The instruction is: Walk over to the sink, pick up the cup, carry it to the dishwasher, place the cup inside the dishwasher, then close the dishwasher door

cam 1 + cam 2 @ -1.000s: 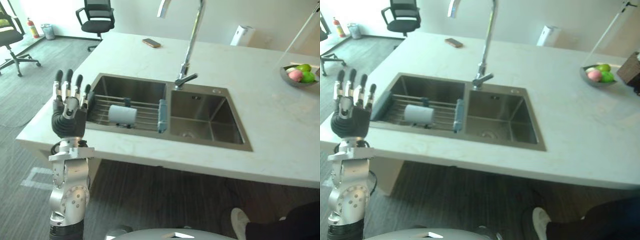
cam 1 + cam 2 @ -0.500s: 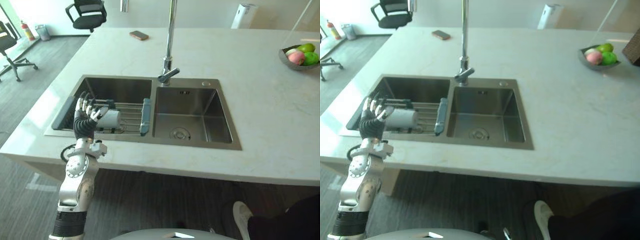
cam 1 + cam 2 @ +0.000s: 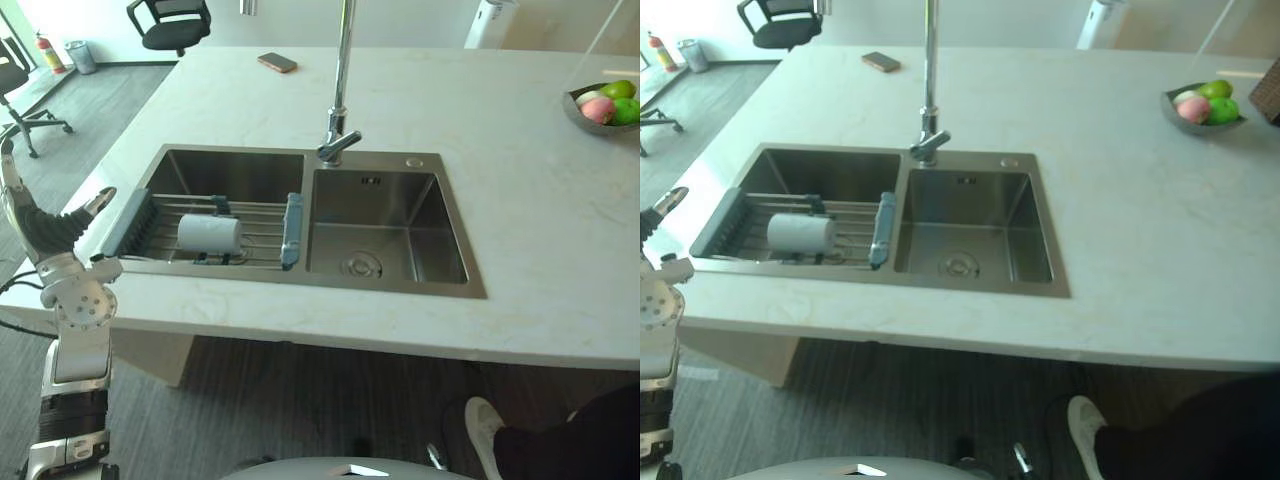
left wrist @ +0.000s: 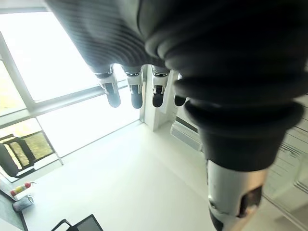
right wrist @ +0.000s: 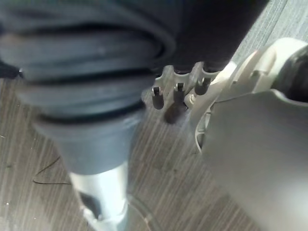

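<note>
Cup (image 3: 210,233) lay sideways on the rack (image 3: 262,212) in the sink (image 3: 395,291); left hand (image 3: 45,228), fingers spread, empty, stood well apart beside the counter (image 3: 300,322); a glancing reach could roll the cup.

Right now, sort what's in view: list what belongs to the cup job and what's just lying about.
Job: cup, on its side on the rack; sink; left hand, open.
Lying about: phone, fruit bowl, office chair.
</note>
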`<state>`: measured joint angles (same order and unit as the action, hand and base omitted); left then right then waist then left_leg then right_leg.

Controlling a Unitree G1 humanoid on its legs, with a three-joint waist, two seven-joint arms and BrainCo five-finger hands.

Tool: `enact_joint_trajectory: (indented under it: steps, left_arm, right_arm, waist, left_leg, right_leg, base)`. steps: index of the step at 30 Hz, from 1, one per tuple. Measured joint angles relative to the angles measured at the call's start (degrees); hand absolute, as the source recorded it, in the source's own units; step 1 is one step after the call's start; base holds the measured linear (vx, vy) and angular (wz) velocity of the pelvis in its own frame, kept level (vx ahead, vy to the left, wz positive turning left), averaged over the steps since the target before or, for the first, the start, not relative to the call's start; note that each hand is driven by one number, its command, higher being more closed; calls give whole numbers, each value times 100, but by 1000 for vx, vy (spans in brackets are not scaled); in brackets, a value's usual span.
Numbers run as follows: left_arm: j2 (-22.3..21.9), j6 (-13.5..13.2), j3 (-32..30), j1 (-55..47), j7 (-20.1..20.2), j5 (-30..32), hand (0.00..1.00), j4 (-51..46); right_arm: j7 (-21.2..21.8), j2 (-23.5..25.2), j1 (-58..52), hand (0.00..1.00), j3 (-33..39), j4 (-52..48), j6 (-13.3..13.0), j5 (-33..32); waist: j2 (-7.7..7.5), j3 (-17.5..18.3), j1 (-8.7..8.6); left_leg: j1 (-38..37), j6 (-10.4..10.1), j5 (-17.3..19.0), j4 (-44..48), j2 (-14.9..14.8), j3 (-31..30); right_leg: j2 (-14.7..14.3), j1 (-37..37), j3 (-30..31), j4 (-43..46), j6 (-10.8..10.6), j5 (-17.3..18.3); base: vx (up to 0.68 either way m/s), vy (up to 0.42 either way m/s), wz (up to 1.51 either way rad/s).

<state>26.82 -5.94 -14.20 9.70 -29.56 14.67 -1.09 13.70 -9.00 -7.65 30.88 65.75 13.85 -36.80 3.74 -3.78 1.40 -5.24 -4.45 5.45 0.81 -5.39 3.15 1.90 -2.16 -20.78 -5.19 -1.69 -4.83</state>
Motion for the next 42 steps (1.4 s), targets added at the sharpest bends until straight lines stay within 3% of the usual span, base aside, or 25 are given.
enact_joint_trajectory:
  steps: [4, 12, 21, 24, 26, 32, 36, 42]
  left_arm:
    - [33, 7, 636, 99, 261, 584, 0, 327]
    - [-5, 665, 1574, 396, 608, 1872, 0, 1735]
    - [-12, 1049, 1709, 659, 495, 2977, 0, 2639]
    - [-10, 1240, 1781, 709, 793, 3618, 0, 3028]
    - [26, 1538, 1919, 737, 1204, 4049, 0, 3154]
    - [155, 1878, 2065, 1082, 1748, 4183, 0, 3559]
    - [195, 2344, 2405, 1188, 1962, 4248, 0, 3683]
    - [159, 2888, 2429, 1223, 2371, 4305, 0, 3804]
  right_arm:
    - [0, 5, 6, 0, 89, -1, 15, 16]
    - [-20, -13, 7, 0, 70, 0, 18, 5]
    - [-40, -65, -1, 0, 70, 41, 168, 11]
    - [-32, -72, -1, 0, 75, 36, 223, 22]
    - [-46, -75, -16, 0, 74, 37, 275, 26]
    - [-54, -75, -127, 0, -150, -1, 267, 31]
    - [-303, 3, -177, 0, -701, -161, 254, 127]
    - [-662, 57, -278, 0, -1098, -209, -40, 122]
  waist:
    - [31, 13, -75]
    - [77, 13, -272]
    - [32, -10, -384]
    - [-6, -34, -426]
    - [-10, -38, -447]
    - [2, -42, -519]
    - [41, -47, -582]
    - [128, -41, -670]
  left_leg:
    - [-38, -2, 2, 1, -3, 71]
    - [-57, -13, 30, -5, -30, 351]
    - [-104, 11, 99, 8, -19, 595]
    - [-149, 1, 132, 11, -16, 674]
    - [-179, 2, 160, 21, -18, 760]
    - [-179, -7, 182, 19, -29, 791]
    - [-147, -12, 195, 20, -23, 799]
    - [-76, -30, 206, 36, -32, 823]
  right_leg:
    - [-8, 15, 106, -1, 3, -25]
    - [-65, 166, 403, 0, 19, -81]
    - [-68, 226, 611, 0, -13, -123]
    - [-74, 226, 704, 0, -16, -134]
    - [-82, 235, 779, 0, -19, -137]
    - [-99, 264, 818, 0, -26, -128]
    - [-95, 321, 832, 0, -38, -120]
    - [-106, 408, 861, 0, -33, -116]
  base:
    - [-27, 25, -13]
    - [0, 22, -20]
    - [14, 36, -13]
    - [-12, 24, -16]
    - [-8, 25, -18]
    - [0, 8, -4]
    - [0, 0, 0]
    - [-4, 3, -3]
